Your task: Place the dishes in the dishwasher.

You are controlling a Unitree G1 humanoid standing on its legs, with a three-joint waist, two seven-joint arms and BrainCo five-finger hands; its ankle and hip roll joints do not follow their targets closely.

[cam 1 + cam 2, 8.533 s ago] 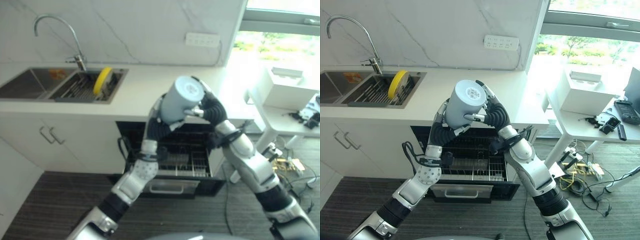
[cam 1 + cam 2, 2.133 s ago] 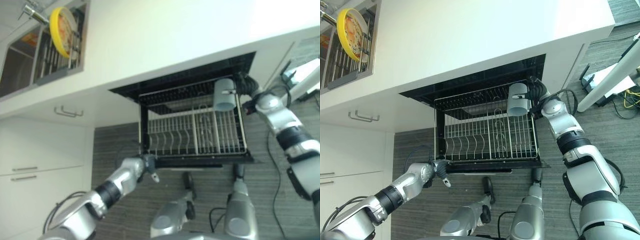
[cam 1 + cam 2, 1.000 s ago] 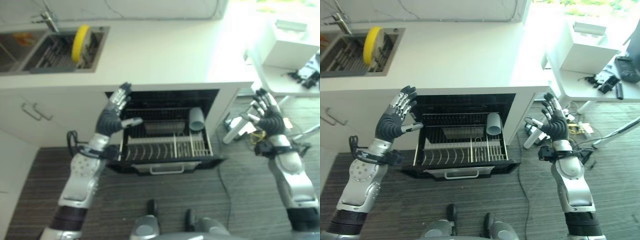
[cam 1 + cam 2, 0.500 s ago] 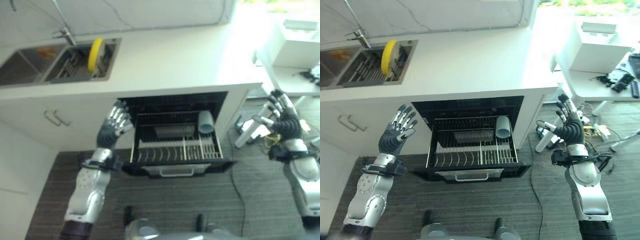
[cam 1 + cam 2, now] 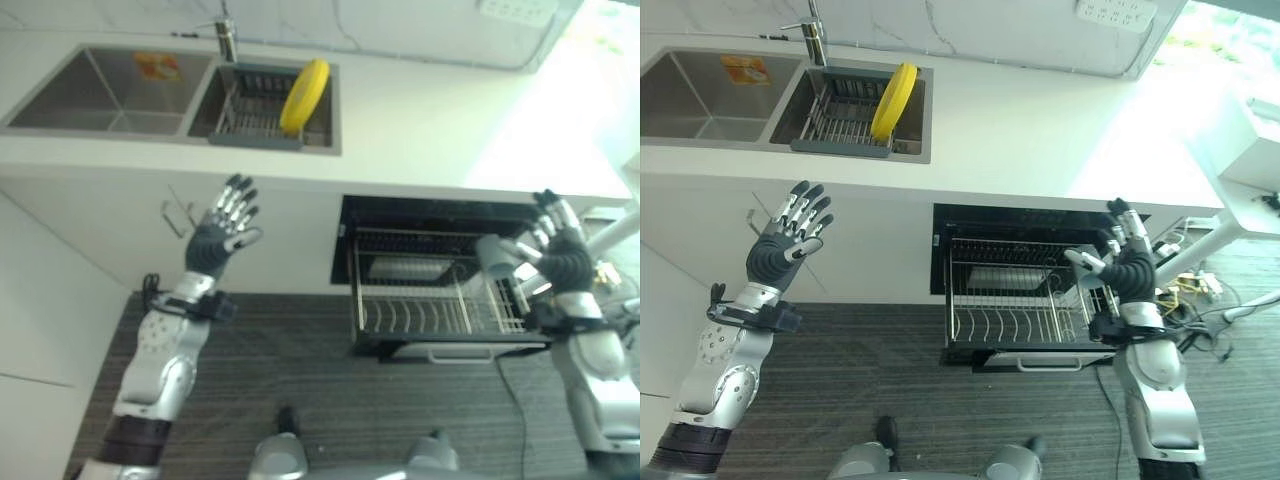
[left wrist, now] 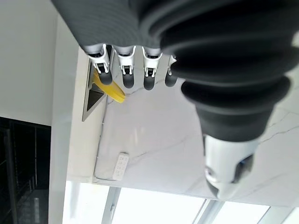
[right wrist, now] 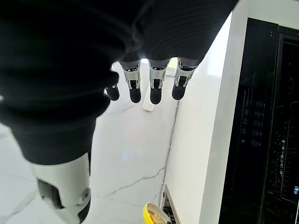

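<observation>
**A:** Two big fixtures: white counter (image 5: 1020,140) with the sink (image 5: 700,100), and below it the dishwasher (image 5: 1040,285), open, rack (image 5: 1015,300) pulled out.

**B:** Dishes?

**A:** Yellow plate (image 5: 893,100) stands on edge in the drying rack (image 5: 840,125) in the sink's right basin, untouched. Pale cup (image 5: 492,255) sits at the dishwasher rack's right end, partly hidden by the right hand.

**B:** Hands?

**A:** Left hand (image 5: 785,245) raised in front of the cabinet, fingers spread, empty. Right hand (image 5: 1130,260) up by the dishwasher's right side, fingers straight, also empty.

**B:** Risks?

**A:** My guess: plate is next. It's upright and thin, so a poor pinch on the rim could drop it into the basin. Pulled-out rack also sits in the carry path; a low swing could clip it.
</observation>
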